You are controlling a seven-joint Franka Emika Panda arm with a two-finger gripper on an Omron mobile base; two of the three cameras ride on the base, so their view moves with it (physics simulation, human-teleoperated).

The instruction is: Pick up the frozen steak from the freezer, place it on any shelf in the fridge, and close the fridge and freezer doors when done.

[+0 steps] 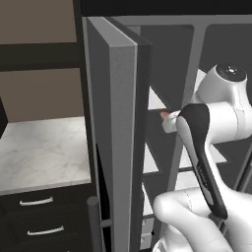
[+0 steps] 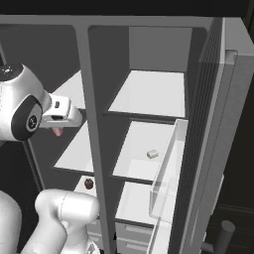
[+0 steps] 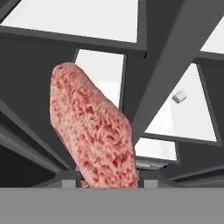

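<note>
The frozen steak (image 3: 94,131), a pinkish-red oval slab, stands up large from the bottom of the hand view, and my gripper (image 2: 58,126) is shut on it. Only a pink tip of the steak (image 2: 58,132) shows below the hand, which hangs in front of the freezer (image 2: 54,64), left of the grey divider (image 2: 92,124), at middle-shelf height. The fridge (image 2: 158,54) to the right has white shelves (image 2: 154,92), one above the other. The freezer door (image 1: 118,147) and the fridge door (image 2: 233,149) both stand open. My fingertips show on either side of the meat.
A tiny white lump (image 2: 152,154) lies on the second fridge shelf (image 2: 139,163). A dark red ball (image 2: 89,184) sits low in the freezer. The fridge door carries a clear tray bin (image 2: 166,173). A marble counter (image 1: 44,147) with dark drawers (image 1: 37,202) lies left of the freezer door.
</note>
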